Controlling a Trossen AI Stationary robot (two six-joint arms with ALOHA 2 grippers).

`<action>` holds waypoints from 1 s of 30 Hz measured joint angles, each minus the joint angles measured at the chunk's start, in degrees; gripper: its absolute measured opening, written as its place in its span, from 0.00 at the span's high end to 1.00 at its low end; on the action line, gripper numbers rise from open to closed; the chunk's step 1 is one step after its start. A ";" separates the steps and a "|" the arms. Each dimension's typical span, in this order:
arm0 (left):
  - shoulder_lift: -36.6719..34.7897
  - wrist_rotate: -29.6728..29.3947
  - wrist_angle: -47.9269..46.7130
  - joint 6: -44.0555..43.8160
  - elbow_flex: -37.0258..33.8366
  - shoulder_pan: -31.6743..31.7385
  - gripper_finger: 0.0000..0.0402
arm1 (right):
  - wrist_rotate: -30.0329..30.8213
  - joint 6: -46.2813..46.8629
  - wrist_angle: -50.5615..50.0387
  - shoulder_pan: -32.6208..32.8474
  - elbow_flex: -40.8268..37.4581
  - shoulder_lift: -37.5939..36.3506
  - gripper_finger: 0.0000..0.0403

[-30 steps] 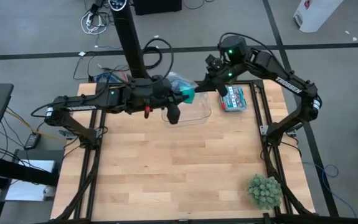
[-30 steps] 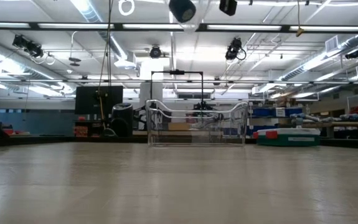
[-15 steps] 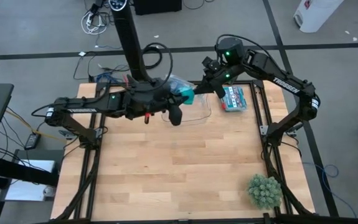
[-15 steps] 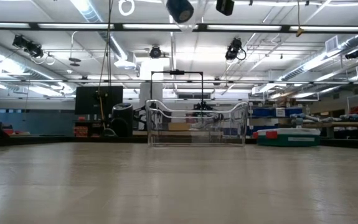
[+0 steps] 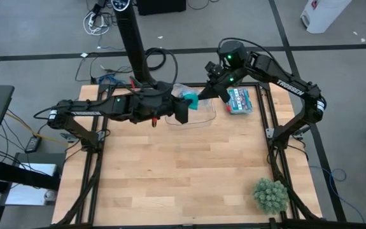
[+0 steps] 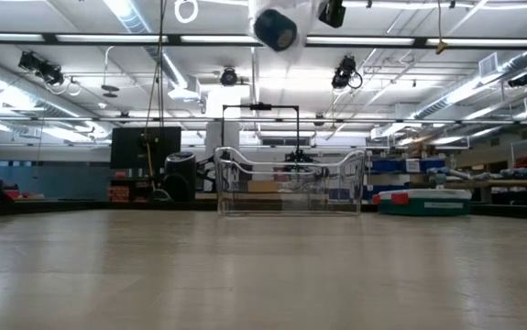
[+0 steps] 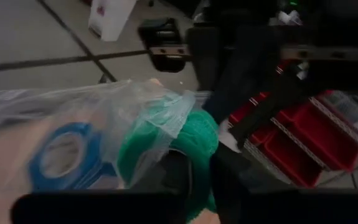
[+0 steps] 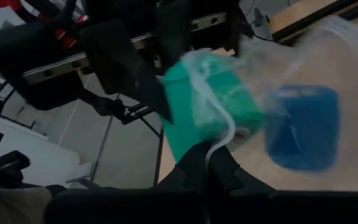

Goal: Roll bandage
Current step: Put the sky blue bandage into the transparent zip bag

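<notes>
1. High view: Both arms meet in the air above the far middle of the table (image 5: 170,172). The left gripper (image 5: 181,112) and the right gripper (image 5: 203,95) hold a clear plastic bag (image 5: 181,89) between them from opposite sides. This two-sided hold appears intended to keep the bag up so that its contents can be worked free. The bandage (image 5: 190,100), a teal coil, sits between the two grippers. A clear bin (image 5: 202,116) lies on the table under them; its contents cannot be made out here. A teal box with a red latch (image 5: 239,100) sits to the right at the far edge, and a green plant (image 5: 270,194) stands at the near right corner.

2. Low view: The clear bin (image 6: 289,181) stands far across the table and looks empty. Only dark arm parts and the blue roll in the clear bag show at the top edge.

3. Left wrist view: The left gripper (image 7: 197,171) has its fingers slightly open and opening, with the bandage (image 7: 194,140) right beside them. The clear plastic bag (image 7: 73,118) also contains a blue roll (image 7: 63,155), deeper inside.

4. Right wrist view: The right gripper (image 8: 207,158) has its fingers fully together, pinching a fold of the clear plastic bag (image 8: 303,62). The bandage (image 8: 203,102) is partly under the film; the blue roll (image 8: 300,127) lies beside it inside the bag.
</notes>
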 joint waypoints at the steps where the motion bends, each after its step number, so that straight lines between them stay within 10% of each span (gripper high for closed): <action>1: 0.02 -0.19 -0.54 -1.64 -0.01 0.13 0.84 | -0.06 -0.02 -0.04 0.02 0.00 0.00 1.00; 13: 0.37 0.69 1.22 -8.87 -0.39 1.85 0.52 | -4.31 -0.74 1.83 2.98 0.31 -0.37 1.00; 30: -5.00 7.82 2.84 1.41 -0.28 1.80 0.65 | -1.92 2.83 0.98 -2.50 0.24 -2.42 1.00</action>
